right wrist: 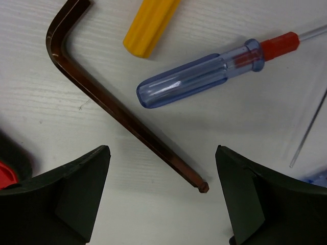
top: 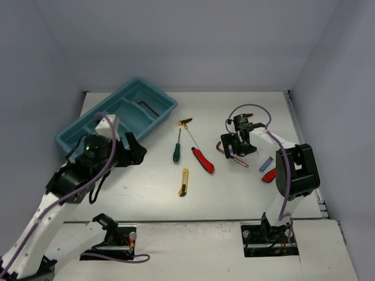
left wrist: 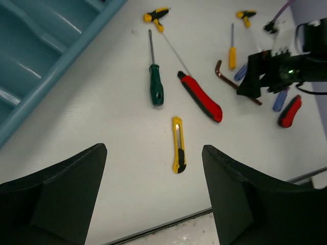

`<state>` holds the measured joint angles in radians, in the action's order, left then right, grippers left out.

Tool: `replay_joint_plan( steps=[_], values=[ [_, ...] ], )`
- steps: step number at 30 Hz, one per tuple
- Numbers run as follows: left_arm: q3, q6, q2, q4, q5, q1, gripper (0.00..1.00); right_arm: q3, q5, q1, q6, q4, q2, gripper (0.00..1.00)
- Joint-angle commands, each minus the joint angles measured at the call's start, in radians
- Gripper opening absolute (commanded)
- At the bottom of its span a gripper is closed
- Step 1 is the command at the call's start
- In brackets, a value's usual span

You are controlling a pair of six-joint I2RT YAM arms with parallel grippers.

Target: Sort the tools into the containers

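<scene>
The teal tray [top: 82,132] lies at the back left, with a dark hex key [top: 150,108] in its far compartment. On the table lie a green screwdriver [top: 176,150], a red utility knife [top: 203,159], a yellow utility knife [top: 184,182] and a yellow-black T-handle driver [top: 185,122]. My right gripper [top: 237,146] is open, low over the long end of a brown hex key [right wrist: 117,107], next to a blue screwdriver [right wrist: 199,76] and an orange handle [right wrist: 150,23]. My left gripper [top: 137,153] is open and empty beside the tray, above the table [left wrist: 153,149].
A second red knife [top: 269,174] lies right of the blue screwdriver [top: 266,163]. The left wrist view shows a second T-handle driver [left wrist: 246,16] and an orange screwdriver [left wrist: 232,53] behind the right arm. The tray's rim [left wrist: 66,61] is at upper left there. Walls enclose the table.
</scene>
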<state>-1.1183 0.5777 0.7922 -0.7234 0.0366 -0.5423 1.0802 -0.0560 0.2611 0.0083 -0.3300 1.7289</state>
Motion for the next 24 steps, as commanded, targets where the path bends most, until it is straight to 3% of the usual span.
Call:
replay_joint_plan(
  steps=[1,5,12,22,24],
  values=[
    [-0.059,0.007,-0.027,-0.004,0.03,-0.002,0.73,-0.008,-0.016,-0.008,-0.01,0.053,0.02,0.8],
    [-0.076,-0.006,-0.009,-0.028,0.016,-0.002,0.73,-0.016,-0.055,-0.005,0.028,0.068,0.04,0.76],
    [-0.088,-0.012,0.04,-0.041,-0.008,-0.001,0.73,-0.037,-0.107,0.017,0.087,0.076,0.071,0.61],
    [-0.122,-0.013,0.12,-0.039,-0.037,-0.001,0.73,-0.115,-0.113,0.13,0.197,0.09,0.06,0.24],
    [-0.129,-0.005,0.149,-0.036,-0.062,-0.001,0.73,-0.129,-0.091,0.17,0.212,0.099,0.046,0.13]
  ],
)
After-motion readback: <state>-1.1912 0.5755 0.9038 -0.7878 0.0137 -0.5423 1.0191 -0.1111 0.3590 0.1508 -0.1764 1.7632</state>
